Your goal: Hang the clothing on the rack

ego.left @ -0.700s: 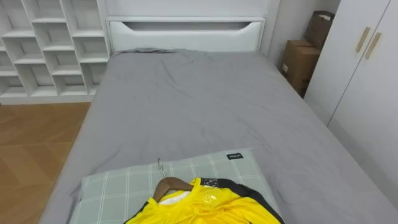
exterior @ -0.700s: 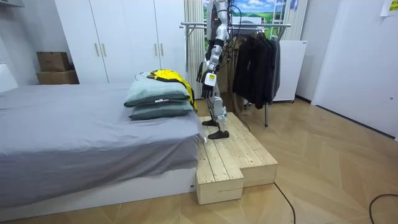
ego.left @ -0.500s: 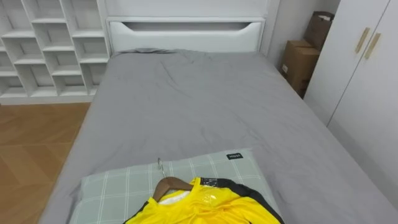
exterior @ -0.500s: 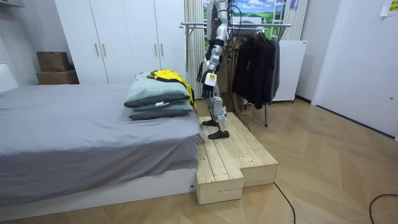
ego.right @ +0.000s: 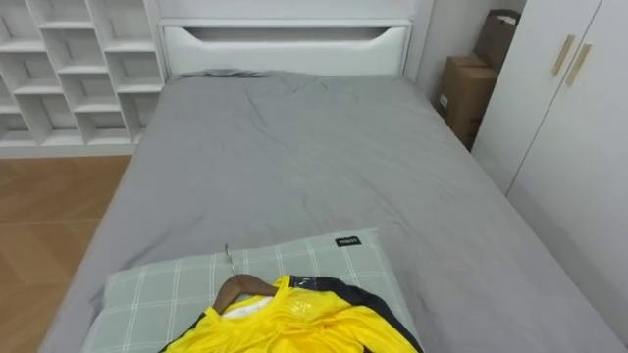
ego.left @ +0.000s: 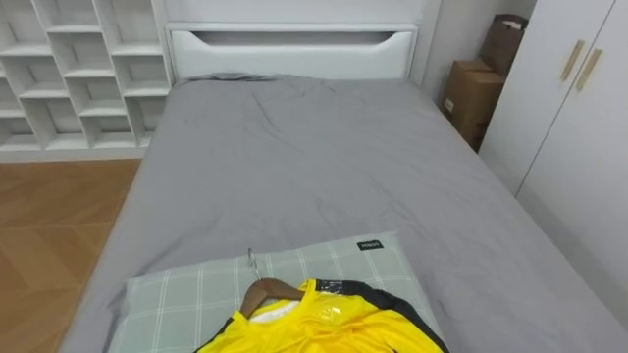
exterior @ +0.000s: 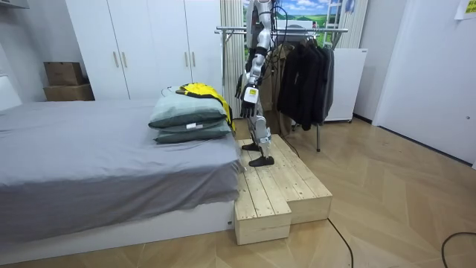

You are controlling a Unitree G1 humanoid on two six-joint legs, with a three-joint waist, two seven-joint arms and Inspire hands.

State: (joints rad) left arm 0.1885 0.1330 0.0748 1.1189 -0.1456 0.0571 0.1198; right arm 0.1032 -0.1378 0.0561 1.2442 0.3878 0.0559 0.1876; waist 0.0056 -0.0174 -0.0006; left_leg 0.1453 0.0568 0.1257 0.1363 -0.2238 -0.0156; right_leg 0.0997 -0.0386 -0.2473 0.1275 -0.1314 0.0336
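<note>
1. Lying on the upper pillow (ego.left: 186, 294) at the near end of the bed (ego.left: 314, 167), the yellow shirt (ego.left: 329, 328) is seen spread flat, with dark trim along one shoulder.
2. One wooden hanger (ego.left: 270, 290) is threaded through the shirt's neck. Its metal hook (ego.left: 252, 259) rests on the checked pillowcase and is pointed toward the headboard (ego.left: 294, 44).
3. In the room view the shirt is draped over the pillow's edge on the side nearest the robot.
4. The left hand (exterior: 244, 92) is hung low at the end of a lowered arm, near that draped edge. It is open; whether the cloth is touched cannot be told.
5. Two pillows are counted, the upper one stacked on a lower pillow (exterior: 195, 132).
6. The robot is stood on a stepped wooden platform (exterior: 279, 190) set against the end of the bed, facing the pillows.
7. Behind the robot one clothes rack (exterior: 327, 31) is placed, on which several dark garments (exterior: 305, 74) are hung.
8. The rest of the bed is covered by a grey sheet up to the white headboard.
9. A white shelf unit (ego.left: 78, 78) is set against the wall on the robot's left, above the wooden floor (ego.left: 49, 226).
10. On the robot's right, two cardboard boxes are counted, a lower box (ego.left: 469, 98) and a box behind it (ego.left: 506, 44), next to a white wardrobe (ego.left: 579, 127).
</note>
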